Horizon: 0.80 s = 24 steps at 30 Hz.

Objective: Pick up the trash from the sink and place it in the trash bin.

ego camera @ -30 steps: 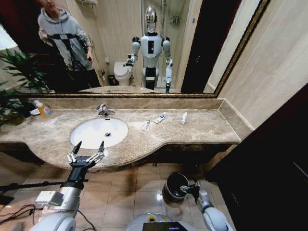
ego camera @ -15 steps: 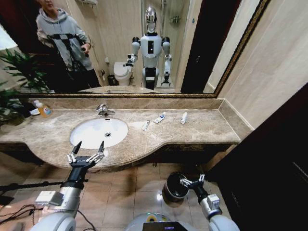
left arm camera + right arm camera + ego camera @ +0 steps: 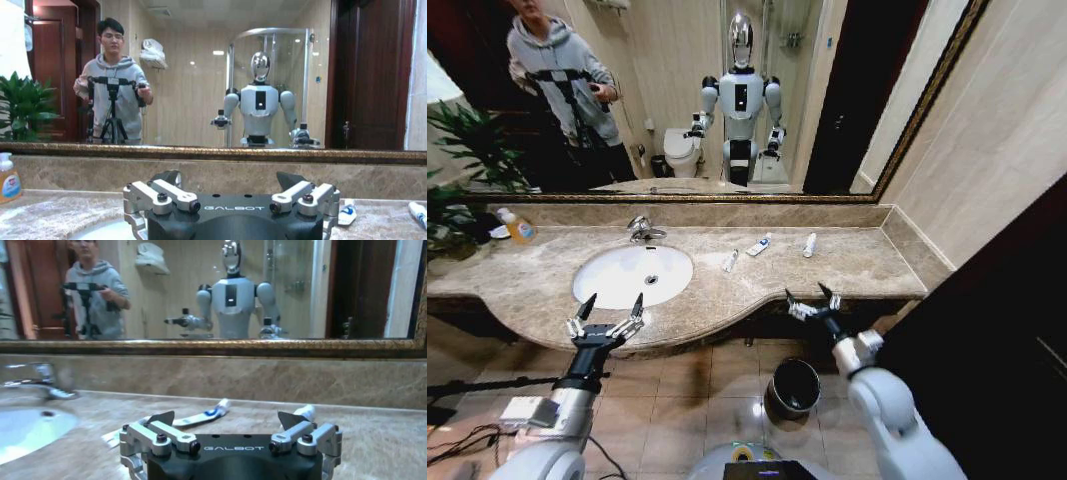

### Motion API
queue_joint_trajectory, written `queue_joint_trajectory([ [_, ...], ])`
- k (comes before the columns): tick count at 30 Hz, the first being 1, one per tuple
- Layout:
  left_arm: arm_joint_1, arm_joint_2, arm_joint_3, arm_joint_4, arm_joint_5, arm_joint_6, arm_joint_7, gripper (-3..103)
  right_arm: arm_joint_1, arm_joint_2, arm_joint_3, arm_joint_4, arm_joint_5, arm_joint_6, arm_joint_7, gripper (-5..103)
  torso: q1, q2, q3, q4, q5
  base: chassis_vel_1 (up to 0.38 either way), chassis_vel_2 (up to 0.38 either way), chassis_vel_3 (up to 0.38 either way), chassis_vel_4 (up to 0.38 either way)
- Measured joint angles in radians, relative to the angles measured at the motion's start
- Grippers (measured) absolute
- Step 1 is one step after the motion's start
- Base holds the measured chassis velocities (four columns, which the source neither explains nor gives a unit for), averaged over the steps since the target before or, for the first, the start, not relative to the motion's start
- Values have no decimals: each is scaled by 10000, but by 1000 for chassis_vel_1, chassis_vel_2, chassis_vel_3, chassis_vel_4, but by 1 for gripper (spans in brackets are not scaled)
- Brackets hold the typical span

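Observation:
The white oval sink is set in the brown marble counter, and its basin shows just the drain. To its right three small white tubes of trash lie on the counter: one nearest the basin, one with blue print, one farthest right. The black trash bin stands on the floor below the counter. My right gripper is open at the counter's front edge, facing the tubes. My left gripper is open at the front rim of the sink.
A chrome faucet stands behind the basin, and a yellow soap bottle sits at the back left beside a plant. A mirror runs along the wall. The counter's right end meets a side wall.
My right arm has risen from beside the trash bin on the floor up to the counter's front edge. The left arm has not moved.

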Motion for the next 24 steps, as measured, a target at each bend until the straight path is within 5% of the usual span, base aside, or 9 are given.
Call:
queue_joint_trajectory([
  [10, 0, 0, 0, 0, 0, 0, 0, 100, 2656, -25, -855, -2311, -60, -669, 331, 100, 1, 0, 0, 0, -3, 0, 0, 0, 0],
  [24, -1, 0, 0, 0, 0, 0, 0, 100, 5375, 380, -1517, -6177, 93, 162, 453, 100, -1, -1, -1, 1, -1, 0, 0, 0, 0],
])
